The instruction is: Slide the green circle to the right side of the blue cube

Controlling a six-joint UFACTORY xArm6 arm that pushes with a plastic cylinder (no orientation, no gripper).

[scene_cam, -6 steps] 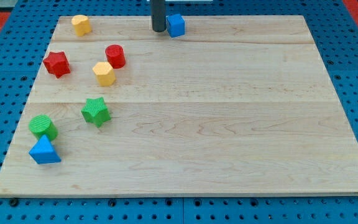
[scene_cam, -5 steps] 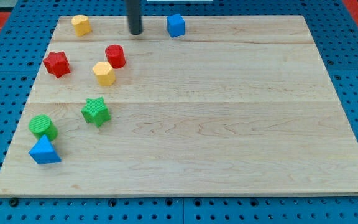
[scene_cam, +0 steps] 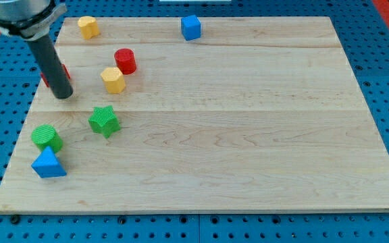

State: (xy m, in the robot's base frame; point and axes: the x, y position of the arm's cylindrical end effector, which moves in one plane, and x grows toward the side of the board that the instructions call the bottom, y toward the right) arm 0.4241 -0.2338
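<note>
My tip (scene_cam: pixel 63 95) sits above the ribbed green circle block (scene_cam: pixel 46 138), apart from it; no jaws on this rig. Small blue cube (scene_cam: pixel 191 28) is far up-right of the circle, nr the wooden board (scene_cam: pixel 248 135) top edge.

green circle (scene_cam: pixel 46 137) at view's left — blue cube (scene_cam: pixel 191 27) far top, well apart

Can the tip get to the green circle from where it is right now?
Probably yes. My tip sits just above the green circle in the view, with bare board between them; the green star lies off to the right.
</note>
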